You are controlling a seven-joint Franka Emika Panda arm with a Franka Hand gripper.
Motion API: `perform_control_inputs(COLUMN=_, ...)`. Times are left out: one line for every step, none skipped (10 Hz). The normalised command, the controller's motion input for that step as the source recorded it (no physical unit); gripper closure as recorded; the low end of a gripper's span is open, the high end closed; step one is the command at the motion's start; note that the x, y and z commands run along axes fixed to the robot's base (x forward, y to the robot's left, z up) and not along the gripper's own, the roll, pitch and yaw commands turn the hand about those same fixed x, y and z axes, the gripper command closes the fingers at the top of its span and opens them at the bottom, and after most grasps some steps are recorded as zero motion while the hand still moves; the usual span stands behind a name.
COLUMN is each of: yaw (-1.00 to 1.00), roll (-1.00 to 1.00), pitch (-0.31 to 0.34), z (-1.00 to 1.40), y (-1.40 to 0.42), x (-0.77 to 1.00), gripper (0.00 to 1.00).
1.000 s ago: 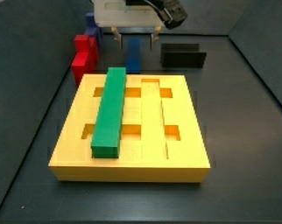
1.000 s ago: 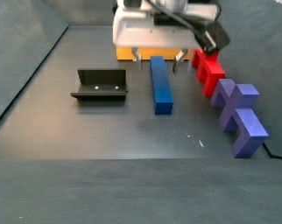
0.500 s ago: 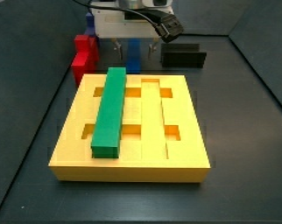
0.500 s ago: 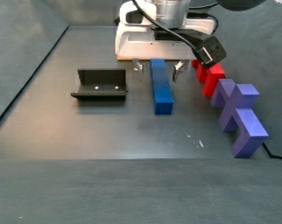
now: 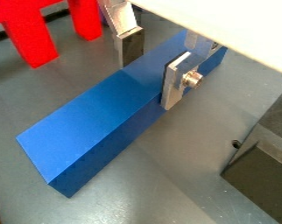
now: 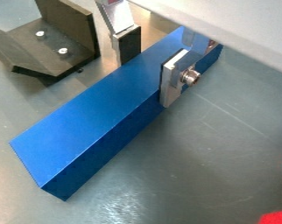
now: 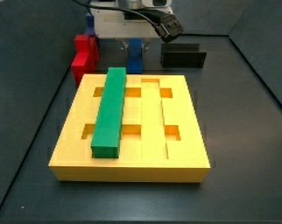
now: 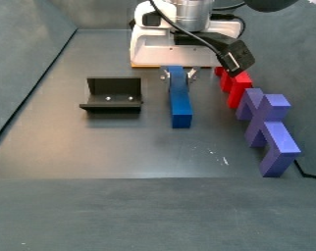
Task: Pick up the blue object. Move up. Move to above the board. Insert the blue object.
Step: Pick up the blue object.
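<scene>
dark grey floor [image 8: 147,152]; dark walls [image 8: 29,59]

The blue object [image 6: 109,118] looks like smooth plastic with a soft sheen on its top face. The gripper [image 6: 150,59], low over its middle, has fingers [image 6: 175,77] of brushed silver metal with matt dark pads. The floor [image 6: 214,175] seems a dull, faintly speckled grey sheet. The board [image 7: 131,157] appears matt yellow plastic, the fixture [image 8: 111,95] matt black.

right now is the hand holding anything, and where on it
Cannot tell: the hand straddles the blue object near its middle, fingers at both sides, bar on the floor.
</scene>
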Motion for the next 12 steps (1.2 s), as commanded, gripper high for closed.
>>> perform_control_inputs(yaw=0.0, roll=0.0, pitch=0.0, z=0.0, y=0.0, x=0.0, gripper=1.0)
perform_control_inputs(yaw=0.0, roll=0.0, pitch=0.0, z=0.0, y=0.0, x=0.0, gripper=1.0)
perform_control_inputs(yaw=0.0, roll=0.0, pitch=0.0, z=0.0, y=0.0, x=0.0, gripper=1.0)
perform_control_inputs(yaw=0.0, roll=0.0, pitch=0.0, z=0.0, y=0.0, x=0.0, gripper=1.0)
perform_control_inputs(yaw=0.0, roll=0.0, pitch=0.0, z=0.0, y=0.0, x=0.0, gripper=1.0)
perform_control_inputs(yaw=0.0, roll=0.0, pitch=0.0, z=0.0, y=0.0, x=0.0, gripper=1.0)
perform_control_inputs(yaw=0.0, roll=0.0, pitch=0.0, z=0.0, y=0.0, x=0.0, gripper=1.0)
perform_control_inputs(yaw=0.0, roll=0.0, pitch=0.0, z=0.0, y=0.0, x=0.0, gripper=1.0)
perform_control_inputs(yaw=0.0, roll=0.0, pitch=0.0, z=0.0, y=0.0, x=0.0, gripper=1.0)
perform_control_inputs(yaw=0.0, roll=0.0, pitch=0.0, z=0.0, y=0.0, x=0.0, gripper=1.0)
perform_control_inputs(yaw=0.0, roll=0.0, pitch=0.0, z=0.0, y=0.0, x=0.0, gripper=1.0)
perform_control_inputs(yaw=0.0, roll=0.0, pitch=0.0, z=0.0, y=0.0, x=0.0, gripper=1.0)
